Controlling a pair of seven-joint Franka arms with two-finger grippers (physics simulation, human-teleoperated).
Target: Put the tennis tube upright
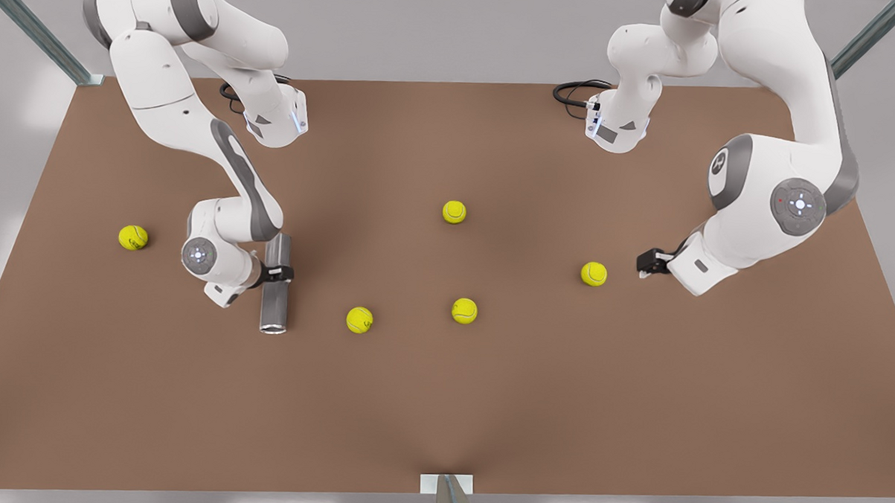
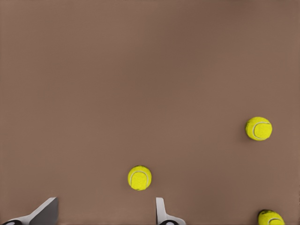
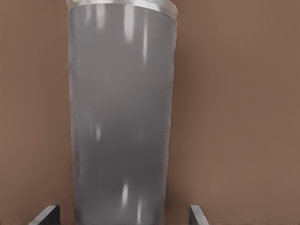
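The tennis tube [image 1: 274,305] is a grey cylinder lying flat on the brown table [image 1: 442,415] at the front view's left, its lighter rim toward the near edge. My right gripper [image 1: 277,274] straddles the tube's middle. In the right wrist view its fingertips [image 3: 47,214] stand open on either side of the tube [image 3: 122,117], with a narrow gap on each side. My left gripper [image 1: 646,264] waits well above the table at the front view's right, open with nothing between its fingers [image 2: 161,213].
Several yellow-green tennis balls lie scattered: one [image 1: 133,237] at the far left, one [image 1: 454,211] mid-table, and two [image 1: 359,320] [image 1: 464,310] nearer the front. The left wrist view shows balls [image 2: 139,178] [image 2: 258,128] ahead of the fingers.
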